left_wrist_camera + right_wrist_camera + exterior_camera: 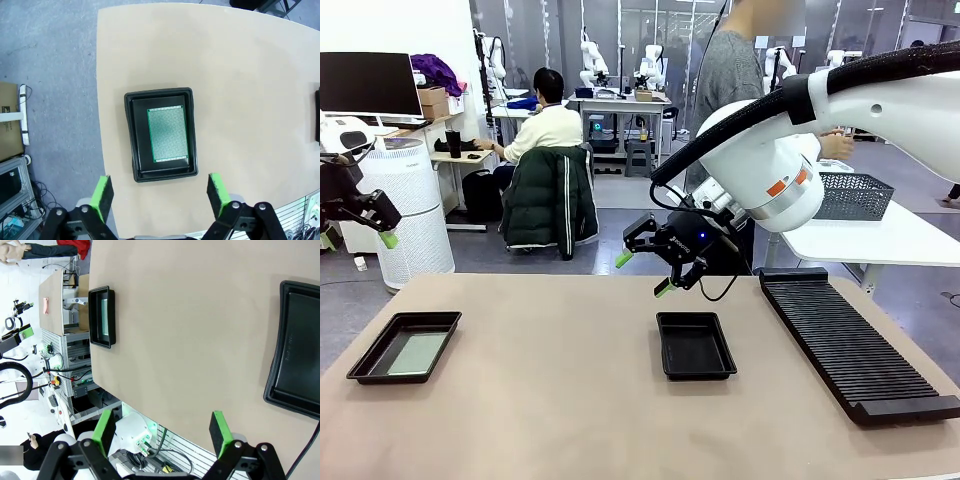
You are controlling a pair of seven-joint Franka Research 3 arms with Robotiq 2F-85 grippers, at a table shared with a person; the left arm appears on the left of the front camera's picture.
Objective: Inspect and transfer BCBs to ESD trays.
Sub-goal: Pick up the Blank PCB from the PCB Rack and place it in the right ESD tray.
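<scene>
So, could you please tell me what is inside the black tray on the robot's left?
One green BCB lies flat inside that ESD tray, with nothing else beside it. The floor beneath the board is covered, so it cannot be checked.

A person is sitting at a desk, a dark jacket is hanging behind them, and a white air purifier is standing on the grey floor.

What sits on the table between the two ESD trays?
Nothing: bare table runs between the left ESD tray, holding a BCB, and the empty ESD tray, as the front view shows.
</scene>
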